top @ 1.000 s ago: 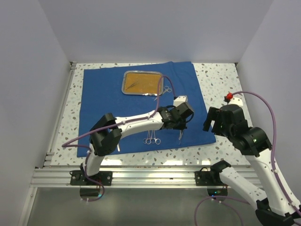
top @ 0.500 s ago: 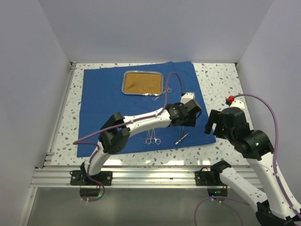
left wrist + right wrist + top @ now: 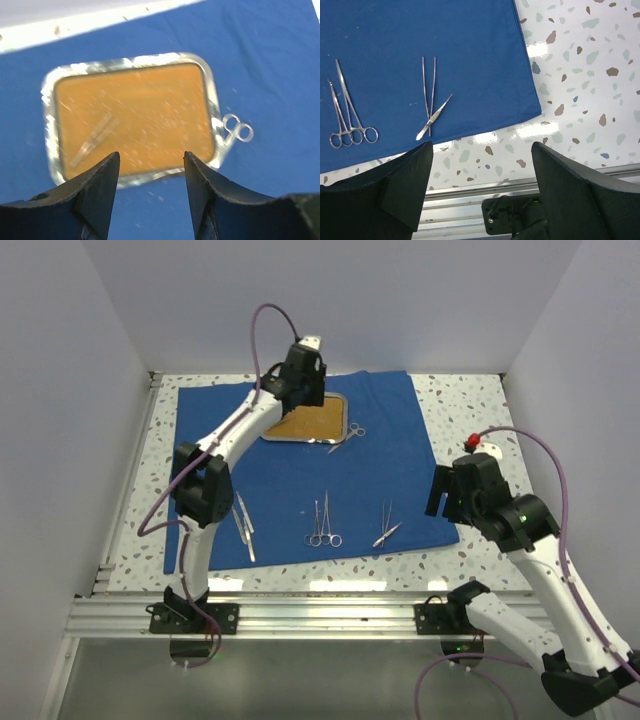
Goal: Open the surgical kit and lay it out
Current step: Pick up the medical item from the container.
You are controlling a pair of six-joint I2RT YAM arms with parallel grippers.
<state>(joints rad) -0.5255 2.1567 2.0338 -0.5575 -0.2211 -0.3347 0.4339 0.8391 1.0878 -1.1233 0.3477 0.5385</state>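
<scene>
The royal-blue cloth (image 3: 290, 475) lies spread flat on the table. At its far middle sits the steel tray (image 3: 215, 110) with an orange-brown inside, and thin tweezers (image 3: 92, 140) lie in it. Scissors (image 3: 352, 432) rest against the tray's right rim. My left gripper (image 3: 151, 156) hovers open and empty above the tray's near edge. Ring-handled clamps (image 3: 323, 525), crossed tweezers (image 3: 386, 523) and another slim tool pair (image 3: 243, 523) lie along the cloth's near side. My right gripper (image 3: 481, 145) is open and empty, raised off the cloth's right front corner.
Speckled table top (image 3: 470, 410) shows to the right of the cloth. An aluminium rail (image 3: 330, 615) runs along the near edge by the arm bases. White walls close in the back and both sides. Purple cables loop from both arms.
My left gripper opened and left the tweezers at the cloth's front right. It then swung to the far side, above the tray. The right arm shifted only slightly.
</scene>
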